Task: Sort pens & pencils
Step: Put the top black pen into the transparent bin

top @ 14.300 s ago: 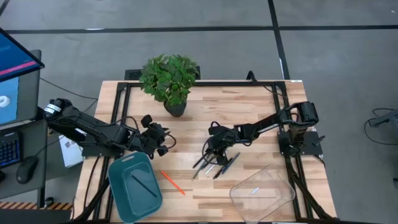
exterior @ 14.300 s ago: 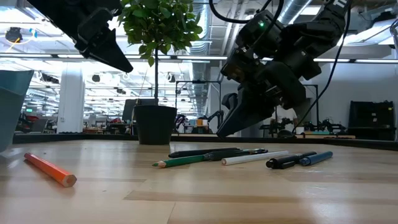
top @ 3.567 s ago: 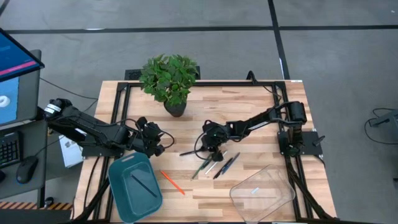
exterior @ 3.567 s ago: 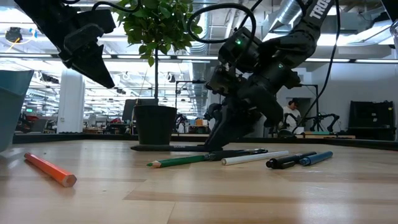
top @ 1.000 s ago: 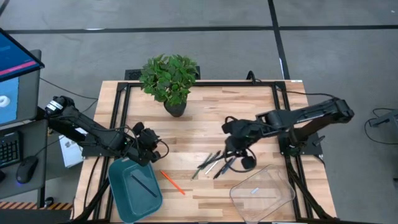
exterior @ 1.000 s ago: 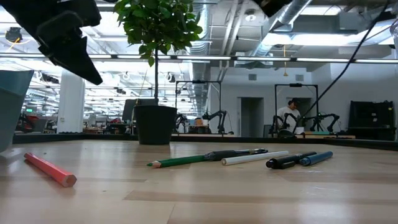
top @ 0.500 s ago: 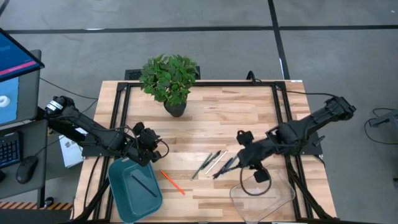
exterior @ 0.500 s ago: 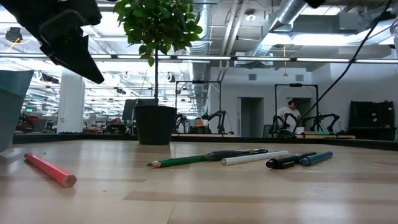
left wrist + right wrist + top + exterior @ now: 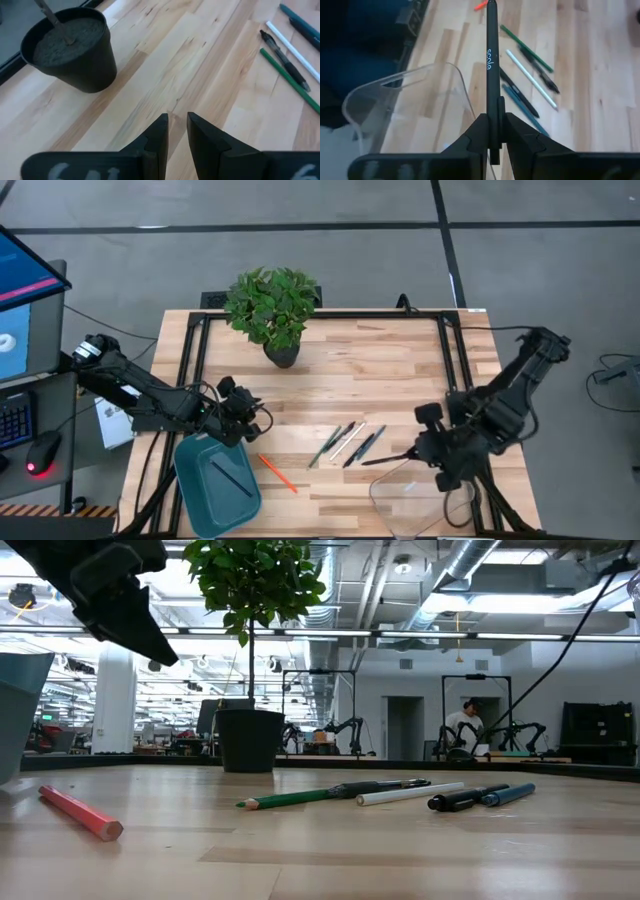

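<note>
My right gripper (image 9: 418,452) is shut on a black pen (image 9: 492,60) and hovers over the far left rim of the clear tray (image 9: 425,498). Several pens and pencils (image 9: 348,443) lie flat on the wood at mid-table: a green pencil (image 9: 290,799), a black pen (image 9: 385,785), a whitish one (image 9: 410,793), a dark one (image 9: 462,800) and a blue one (image 9: 508,793). An orange pencil (image 9: 277,471) lies nearer the teal tray (image 9: 200,490), which holds a dark pen (image 9: 231,477). My left gripper (image 9: 247,408) waits, slightly open and holding nothing, above the teal tray's far edge. My right gripper pinches the black pen between its two fingers (image 9: 477,132) at one end (image 9: 493,112). The pen runs along the fingers and sticks straight out beyond their tips. It is lifted clear, roughly level, its free end (image 9: 368,463) pointing toward the table's left.
A potted plant (image 9: 272,305) stands at the far side of the table; its pot (image 9: 70,50) shows ahead of my left gripper. Bare wood lies between the pen group and the plant. A desk with a monitor (image 9: 25,300) stands off the left edge.
My right gripper has carried the black pen from above the pen group toward the table's near right, ending over the clear tray's rim, and its arm has swung round with it. The pens on the table have stayed where they were.
</note>
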